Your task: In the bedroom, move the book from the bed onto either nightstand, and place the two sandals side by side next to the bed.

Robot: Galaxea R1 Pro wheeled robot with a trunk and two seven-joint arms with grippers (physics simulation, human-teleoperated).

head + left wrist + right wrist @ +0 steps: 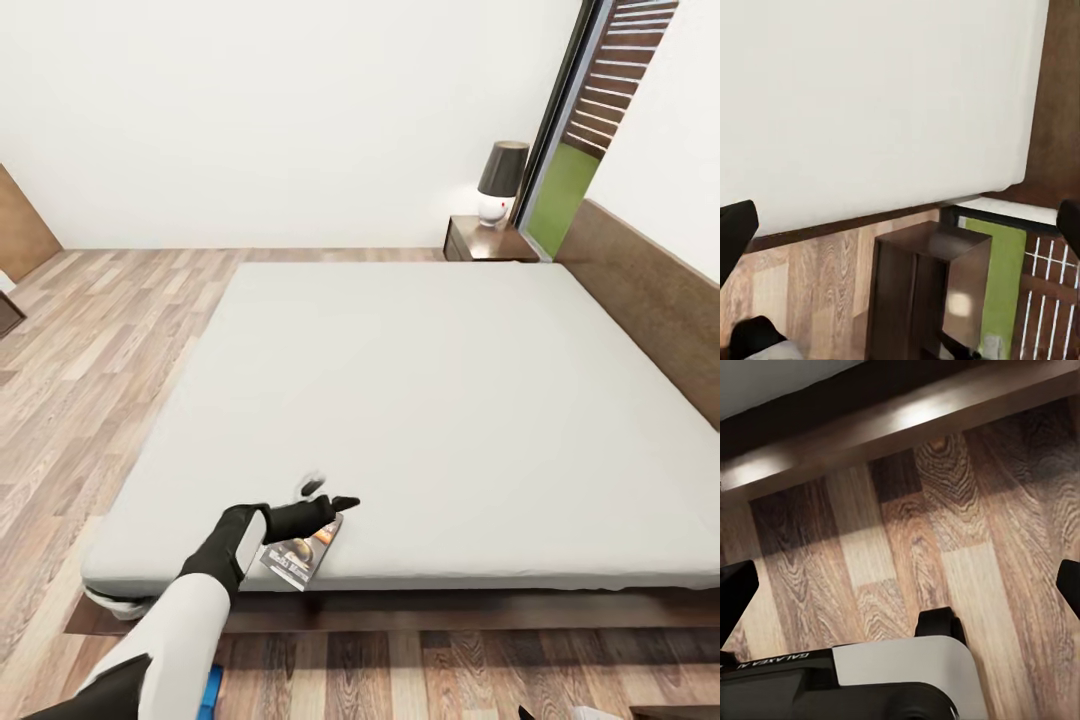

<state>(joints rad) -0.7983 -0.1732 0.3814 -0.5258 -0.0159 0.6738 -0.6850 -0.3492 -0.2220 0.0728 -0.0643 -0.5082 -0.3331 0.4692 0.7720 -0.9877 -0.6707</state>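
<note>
Grey mattress takes up most of what we see from the head view, so the bed sits dead centre with its dark wooden frame running along the bottom edge and the headboard down the right side of the frame. Our left tool is low and left of centre, reaching over the near edge of the mattress, and its two fingers look spread apart, not clamped on anything. Right under it, at the bed's front edge, lies the book, flat on the mattress with its cover facing up; the black wrist hides part of it, and we can't tell if a fingertip actually touches it. At the very bottom left, just beside our white forearm, a bit of bright blue pokes out on the floor, one sandal by the look of it. Up in the upper right sits a nightstand with a dark-shaded lamp on top, next to the window strip. In the left wrist view we get the mattress, floor planks and another nightstand just beside the bed frame. Our right tool hangs over the wood floor, its black fingertips at either side of the frame, well apart, holding nothing.
</note>
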